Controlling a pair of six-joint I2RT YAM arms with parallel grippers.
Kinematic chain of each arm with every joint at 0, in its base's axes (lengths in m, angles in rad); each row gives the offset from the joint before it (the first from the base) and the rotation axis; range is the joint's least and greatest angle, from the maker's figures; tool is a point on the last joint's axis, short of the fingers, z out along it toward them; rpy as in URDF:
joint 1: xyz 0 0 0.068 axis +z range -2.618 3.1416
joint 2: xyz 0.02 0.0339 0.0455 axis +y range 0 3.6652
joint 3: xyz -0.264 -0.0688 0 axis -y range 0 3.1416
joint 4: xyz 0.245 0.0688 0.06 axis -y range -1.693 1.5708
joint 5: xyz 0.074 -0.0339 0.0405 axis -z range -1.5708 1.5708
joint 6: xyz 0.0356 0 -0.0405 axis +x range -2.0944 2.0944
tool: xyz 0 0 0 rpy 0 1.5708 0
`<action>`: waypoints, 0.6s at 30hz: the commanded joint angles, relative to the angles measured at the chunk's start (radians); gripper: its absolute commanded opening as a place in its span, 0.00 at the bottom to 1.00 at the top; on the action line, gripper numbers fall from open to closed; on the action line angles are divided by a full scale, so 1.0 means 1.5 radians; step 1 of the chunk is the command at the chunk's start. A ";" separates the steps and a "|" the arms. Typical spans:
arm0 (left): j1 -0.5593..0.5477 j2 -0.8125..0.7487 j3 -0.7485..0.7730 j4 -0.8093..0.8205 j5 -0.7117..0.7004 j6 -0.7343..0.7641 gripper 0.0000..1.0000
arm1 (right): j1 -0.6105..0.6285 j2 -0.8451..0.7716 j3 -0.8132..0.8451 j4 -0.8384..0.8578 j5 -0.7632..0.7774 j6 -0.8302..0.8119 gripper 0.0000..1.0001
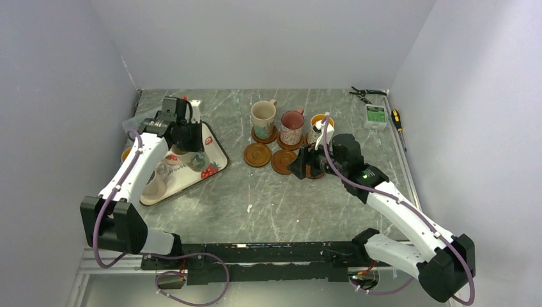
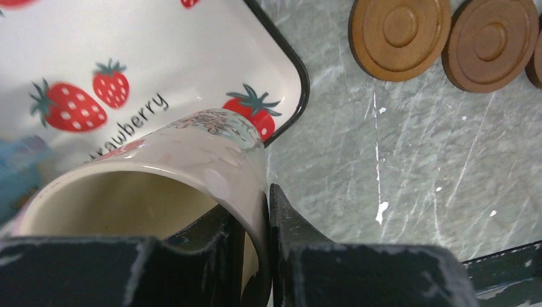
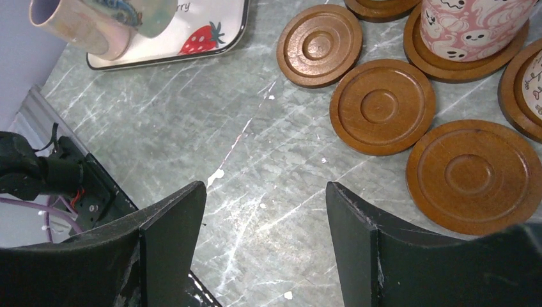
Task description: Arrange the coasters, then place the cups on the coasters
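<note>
Top view: the left gripper [image 1: 184,146] stands over the strawberry tray [image 1: 216,153] at the left of the table [image 1: 268,198], with a cream mug [image 1: 180,157] under it. The right gripper [image 1: 301,167] is at the centre, just beside the empty coasters [image 1: 257,154]. Three mugs already stand on coasters in the back row. The right arm is nearer the empty coasters, but the left arm has the mug.

Left wrist view: the jaws are nearly closed on the mug's wall at the rim, one finger inside and one outside. The mug is tilted, with its mouth toward the camera, over the tray's corner. Whether its base is clear of the tray cannot be told. Two empty coasters lie up and to the right of the jaws, side by side across bare table. The coming move is to open the jaws over the tray. The tray print reads "rawberry", its first letters hidden.

Right wrist view: the jaws stand wide apart and hold nothing. Three empty coasters lie ahead and to the right. A pink mug [image 3: 470,25] with a ghost pattern shows no writing.
</note>
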 commanded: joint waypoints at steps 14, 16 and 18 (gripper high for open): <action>-0.016 0.114 0.035 0.078 -0.172 -0.244 0.05 | 0.034 0.009 0.035 0.005 0.073 0.021 0.73; -0.016 0.137 0.048 0.074 -0.171 -0.241 0.10 | 0.034 0.008 0.034 0.001 0.077 0.021 0.73; -0.016 0.151 0.056 0.071 -0.169 -0.239 0.19 | 0.035 0.006 0.033 -0.002 0.080 0.018 0.73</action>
